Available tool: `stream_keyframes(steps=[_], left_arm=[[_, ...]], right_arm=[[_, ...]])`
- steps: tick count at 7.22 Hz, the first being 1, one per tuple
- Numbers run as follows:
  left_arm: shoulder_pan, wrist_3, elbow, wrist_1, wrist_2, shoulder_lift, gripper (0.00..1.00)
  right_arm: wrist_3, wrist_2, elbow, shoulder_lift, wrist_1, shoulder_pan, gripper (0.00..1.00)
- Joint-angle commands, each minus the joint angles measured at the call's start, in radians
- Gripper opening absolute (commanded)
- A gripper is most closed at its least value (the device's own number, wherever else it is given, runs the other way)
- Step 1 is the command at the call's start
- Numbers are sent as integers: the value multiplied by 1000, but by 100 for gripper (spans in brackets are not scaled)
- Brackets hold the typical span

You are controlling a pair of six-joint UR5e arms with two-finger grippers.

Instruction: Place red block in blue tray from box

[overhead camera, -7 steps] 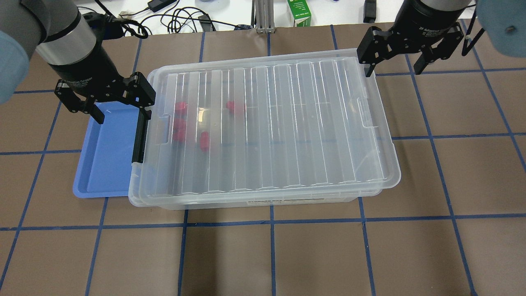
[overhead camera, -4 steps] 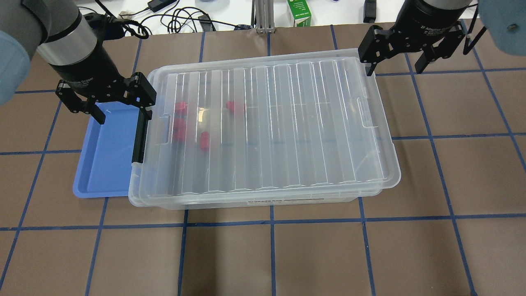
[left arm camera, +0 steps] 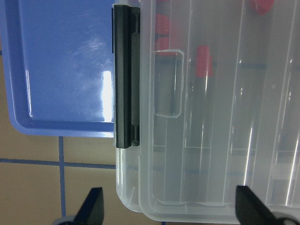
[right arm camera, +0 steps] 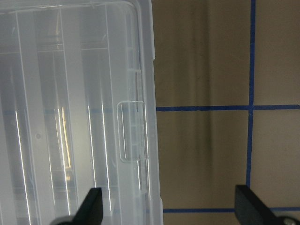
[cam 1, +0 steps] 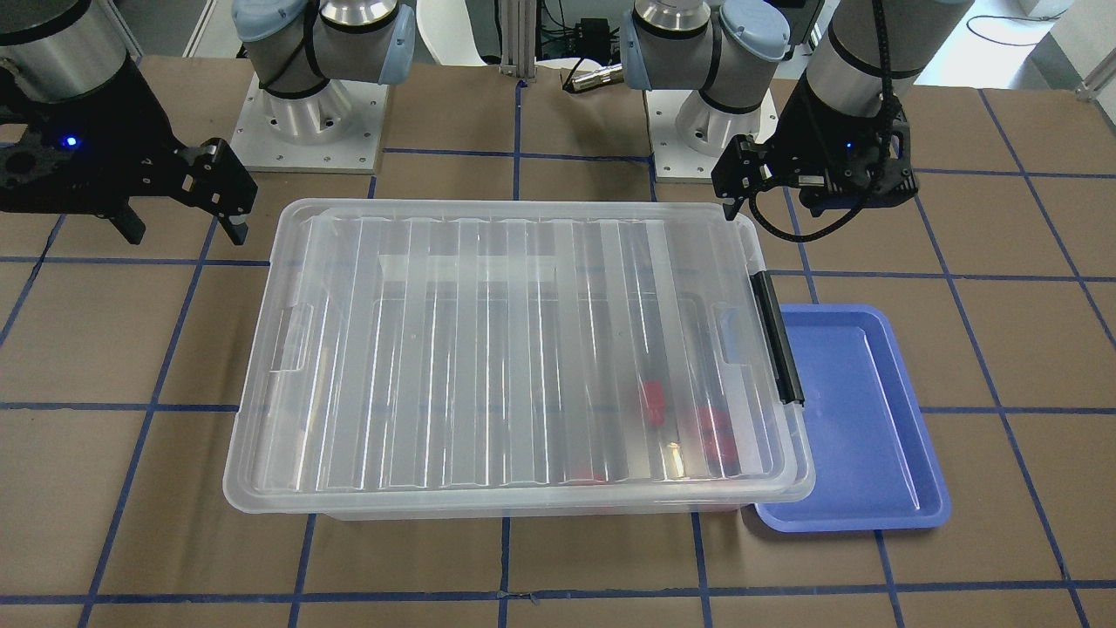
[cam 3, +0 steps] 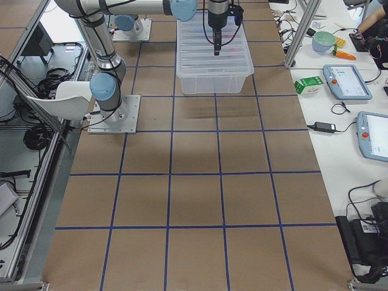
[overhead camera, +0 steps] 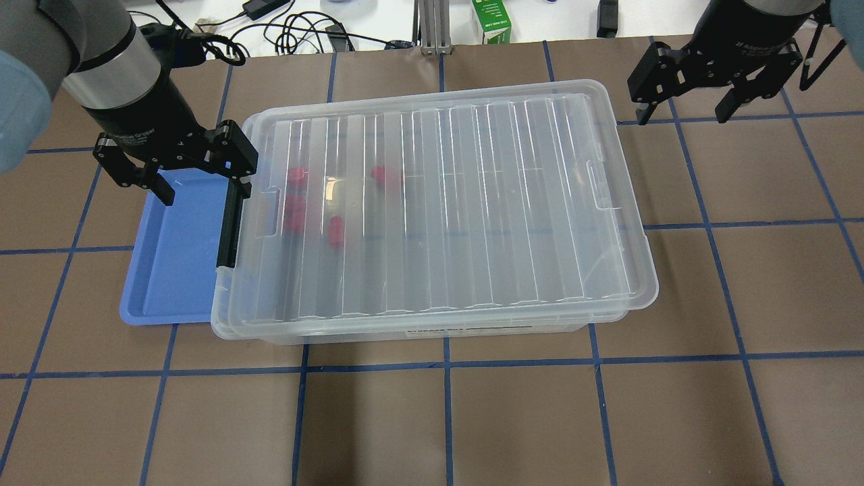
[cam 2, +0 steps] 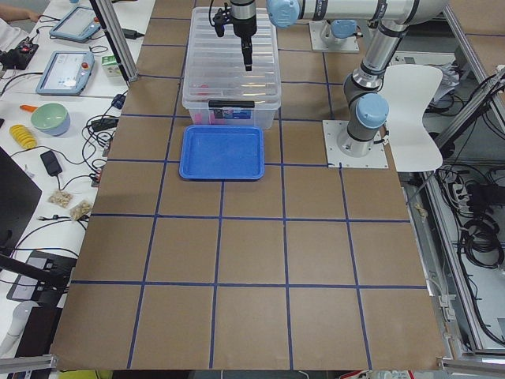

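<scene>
**Since the ribbed clear lid [cam 1: 488, 349] is on, opening comes first**

When you look from the far side, the big see-through plastic box [cam 1: 253, 475] is shut. Small red plastic blocks [cam 1: 654, 403] lie inside it, at the end by the long black clip [cam 1: 779, 340]. The shallow blue plastic tray [cam 1: 859, 410] sits just beside that end and has nothing in it. The left gripper [cam 1: 815, 201] hangs over the box corner near the clip. The right gripper [cam 1: 186, 228] hangs off the other end.

From above, both grippers have their jaws spread wide and hold nothing. A few red blocks show through the lid, close to the clip side. The tray's edge is tucked a little under the box rim.

From the two side cameras the arms look tiny. The box and tray sit side by side.

The left wrist camera looks right down on the clip, with the two fingertips [left arm camera: 95, 208] far apart. The right wrist camera sees the lid's plain tab [right arm camera: 131, 132] and the brown table [right arm camera: 206, 140].

I think the job now is to undo the clip. To do it well, the left gripper should come down slowly, catch only the clip's outer edge, and pull it away from the box. It should not bump the tray or push the box.
</scene>
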Motion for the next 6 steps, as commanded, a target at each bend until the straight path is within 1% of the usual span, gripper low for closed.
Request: stream_keyframes(steps=[1,4,6], left_arm=[[0,0,-4,0,5,0,100],[0,2,-5,0,7,0,100],[0,2,-5,0,7,0,100]], right_arm=[[1,3,78,78,-93,-7,100],[-5,3,255,123,-375,-7,100],[-11,1,261,129,-384,-7,100]])
